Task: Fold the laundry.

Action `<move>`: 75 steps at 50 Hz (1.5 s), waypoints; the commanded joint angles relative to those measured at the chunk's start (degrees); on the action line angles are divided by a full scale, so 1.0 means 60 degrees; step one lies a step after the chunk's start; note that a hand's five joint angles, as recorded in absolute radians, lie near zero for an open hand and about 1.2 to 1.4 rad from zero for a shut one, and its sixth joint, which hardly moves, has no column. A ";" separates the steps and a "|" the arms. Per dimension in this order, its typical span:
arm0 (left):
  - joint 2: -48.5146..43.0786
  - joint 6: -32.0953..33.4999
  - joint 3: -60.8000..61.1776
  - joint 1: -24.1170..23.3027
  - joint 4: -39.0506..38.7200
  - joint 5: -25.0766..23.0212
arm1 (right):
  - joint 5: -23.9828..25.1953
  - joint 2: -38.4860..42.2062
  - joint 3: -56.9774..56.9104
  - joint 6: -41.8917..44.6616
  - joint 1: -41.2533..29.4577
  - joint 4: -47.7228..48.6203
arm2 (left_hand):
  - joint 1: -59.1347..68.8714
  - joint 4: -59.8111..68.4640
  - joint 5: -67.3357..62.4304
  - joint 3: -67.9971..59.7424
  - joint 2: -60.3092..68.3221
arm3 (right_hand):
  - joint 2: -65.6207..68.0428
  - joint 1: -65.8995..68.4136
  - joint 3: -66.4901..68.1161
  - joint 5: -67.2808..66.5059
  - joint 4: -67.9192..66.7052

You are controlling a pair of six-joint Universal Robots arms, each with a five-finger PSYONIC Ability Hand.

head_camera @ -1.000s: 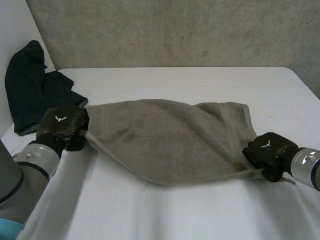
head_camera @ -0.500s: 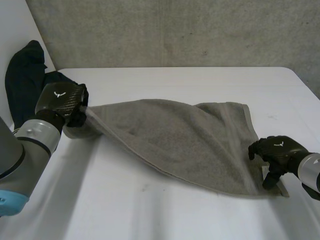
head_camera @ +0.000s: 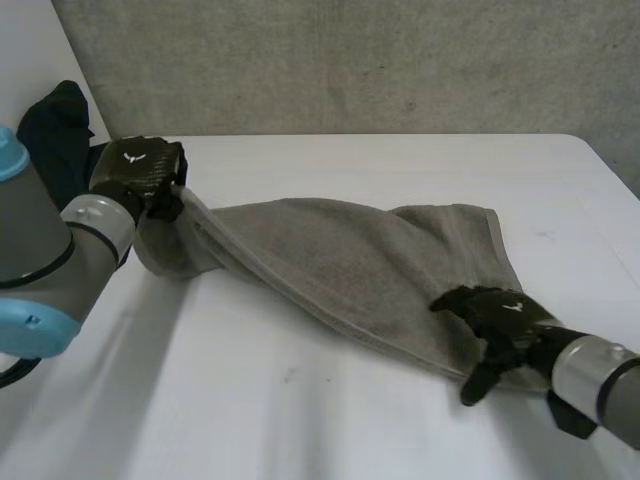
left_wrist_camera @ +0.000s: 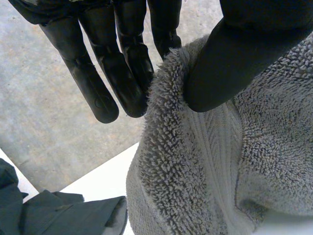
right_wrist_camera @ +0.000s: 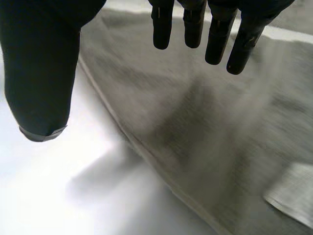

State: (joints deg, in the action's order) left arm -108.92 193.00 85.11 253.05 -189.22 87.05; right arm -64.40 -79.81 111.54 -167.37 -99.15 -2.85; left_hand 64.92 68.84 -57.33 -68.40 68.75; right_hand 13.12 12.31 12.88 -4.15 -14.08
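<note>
My left hand [head_camera: 140, 170] pinches the edge of a grey towel [head_camera: 350, 260]. In the left wrist view the thumb [left_wrist_camera: 220, 58] presses the fluffy hem against the straight fingers [left_wrist_camera: 117, 68], so the cloth is clamped between them. Seen from the head camera, this hand sits at ten o'clock on the white table [head_camera: 330, 420], and the towel's end is bunched at it and sags in a pouch just beneath.

From there the towel stretches in a long diagonal band toward four o'clock, where my right hand [head_camera: 495, 320] is. That hand is spread wide, with the fingers [right_wrist_camera: 217, 34] straight and apart and the thumb well off to one side. It holds nothing. It is over the towel's near edge, and I cannot tell whether any fingertip touches the cloth. The towel's far right corner lies flat on the table at about twelve o'clock from that hand.

A heap of dark clothing [head_camera: 50, 130] lies at the table's edge at nine o'clock from my left hand, just beside it. A grey concrete wall [head_camera: 350, 60] runs behind the table at twelve o'clock.
</note>
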 commanded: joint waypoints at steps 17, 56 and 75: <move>-0.0245 -0.0395 -0.0928 0.0100 0.0483 0.0096 | -0.2801 0.2623 -0.1526 -0.1211 -0.2358 0.2231 | 0.2514 0.1860 -0.2111 -0.1933 0.1874 | 0.3950 0.4085 0.3989 -0.3778 -0.3789; 0.1790 -0.0249 0.1547 0.0525 0.1800 -0.0051 | 0.0787 -0.0951 -0.2021 0.4176 0.2183 -0.2334 | 0.2514 0.1860 -0.2111 -0.1933 0.1874 | 1.1147 1.1282 1.1186 -1.0975 -1.0986; 0.4590 0.2725 0.4404 0.0964 0.4643 -0.1105 | 0.1608 -0.2212 -0.2932 1.0157 0.4674 -0.8711 | 0.2514 0.1860 -0.2111 -0.1933 0.1874 | 1.1147 1.1282 1.1186 -1.0975 -1.0986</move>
State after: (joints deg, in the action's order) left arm -81.72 208.82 108.97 258.51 -161.24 83.16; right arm -56.51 -93.80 90.77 -106.61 -72.89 -56.88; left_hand 64.92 68.85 -57.33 -68.40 68.75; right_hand 67.24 56.52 67.49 -56.87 -68.09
